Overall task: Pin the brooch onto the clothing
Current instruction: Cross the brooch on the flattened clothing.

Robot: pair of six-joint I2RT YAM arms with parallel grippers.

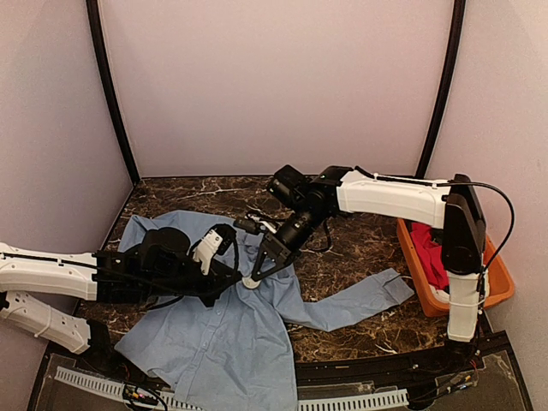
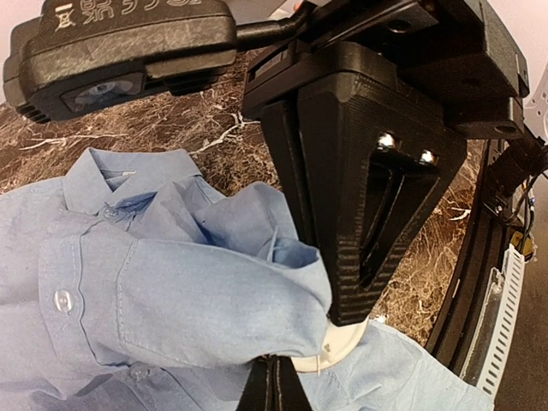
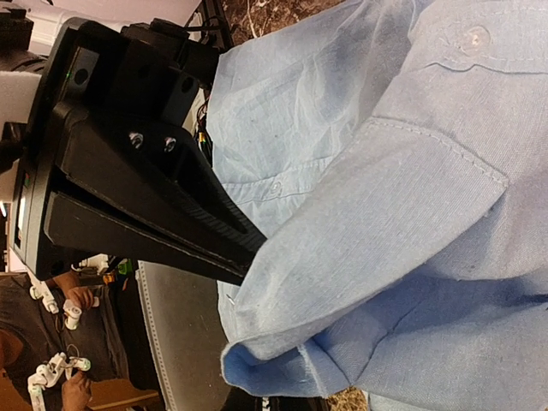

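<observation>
The clothing, a light blue shirt [image 1: 223, 334], lies spread on the marble table [image 1: 360, 248]. My left gripper [image 1: 229, 272] is shut on a raised fold of it near the button placket; in the left wrist view its fingertips [image 2: 276, 381] pinch the cloth [image 2: 171, 291]. My right gripper [image 1: 254, 276] points down beside that fold, shut on the brooch [image 1: 251, 282], a small white disc [image 2: 355, 347] against the fold's edge, with a thin pin showing under it. In the right wrist view the shirt fold [image 3: 385, 214] hides the brooch and the tips of my right gripper [image 3: 253, 253].
An orange bin [image 1: 501, 287] holding a red garment [image 1: 428, 248] stands at the table's right edge, behind the right arm's base. One shirt sleeve [image 1: 360, 300] stretches toward it. Black rails and white perforated strips [image 1: 351, 401] run along the near edge. Walls enclose the table.
</observation>
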